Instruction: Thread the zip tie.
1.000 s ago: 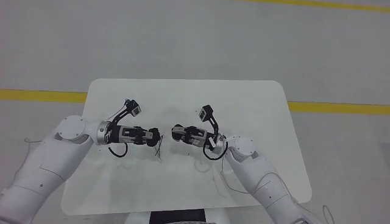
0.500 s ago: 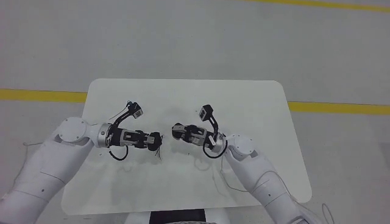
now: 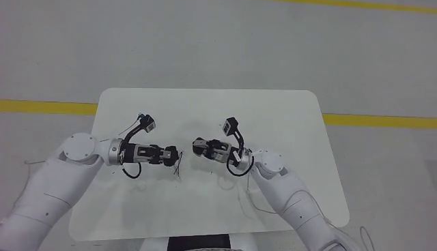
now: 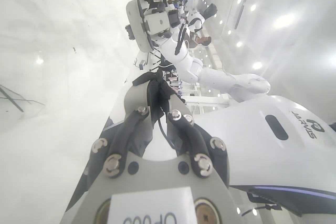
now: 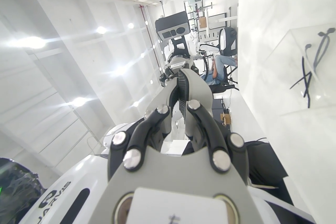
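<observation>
a white table (image 3: 287, 114) with rounded corners and a smooth, matte top. near its middle the two arms face each other, tips close but apart and well in from every edge. thin black zip ties (image 5: 313, 64), long narrow strips crossing one another, lie on a flat clear square tray (image 5: 283, 57) on the table, just beside the left gripper (image 4: 155, 86) on the near side.

the left gripper's grey fingers are pressed together, pinching a black piece (image 4: 153, 96) that looks crumpled and sticks out past the tips. i cannot tell whether it is a zip tie. the right gripper (image 5: 181, 78) has its fingers pressed together too, ribbed black pads meeting, with nothing visible between them. it hangs above the table, touching nothing.
</observation>
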{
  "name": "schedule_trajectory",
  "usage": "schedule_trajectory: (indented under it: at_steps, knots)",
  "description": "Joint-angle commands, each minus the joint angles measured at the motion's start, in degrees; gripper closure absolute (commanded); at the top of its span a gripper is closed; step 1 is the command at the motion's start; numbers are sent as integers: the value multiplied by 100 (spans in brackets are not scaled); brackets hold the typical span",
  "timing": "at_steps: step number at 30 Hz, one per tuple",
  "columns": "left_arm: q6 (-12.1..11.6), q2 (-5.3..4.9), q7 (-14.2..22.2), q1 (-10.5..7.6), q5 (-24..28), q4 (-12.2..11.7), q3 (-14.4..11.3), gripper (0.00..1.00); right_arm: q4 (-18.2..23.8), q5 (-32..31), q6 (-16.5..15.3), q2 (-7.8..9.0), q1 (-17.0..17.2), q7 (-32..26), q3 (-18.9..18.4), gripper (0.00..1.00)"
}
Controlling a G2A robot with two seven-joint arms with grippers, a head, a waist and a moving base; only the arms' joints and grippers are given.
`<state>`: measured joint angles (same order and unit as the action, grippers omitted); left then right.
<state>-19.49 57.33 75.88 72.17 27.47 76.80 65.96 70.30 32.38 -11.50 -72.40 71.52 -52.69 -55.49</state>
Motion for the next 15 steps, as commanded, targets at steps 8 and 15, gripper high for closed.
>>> schedule_trajectory:
  at_steps: [8, 15]
  knots:
    - [1, -45, -23, 107, -199, 28, 121, 100, -118, -108, 72, -27, -92, 19, 89, 50]
    - [1, -45, -23, 107, -199, 28, 121, 100, -118, -108, 72, -27, -92, 19, 89, 0]
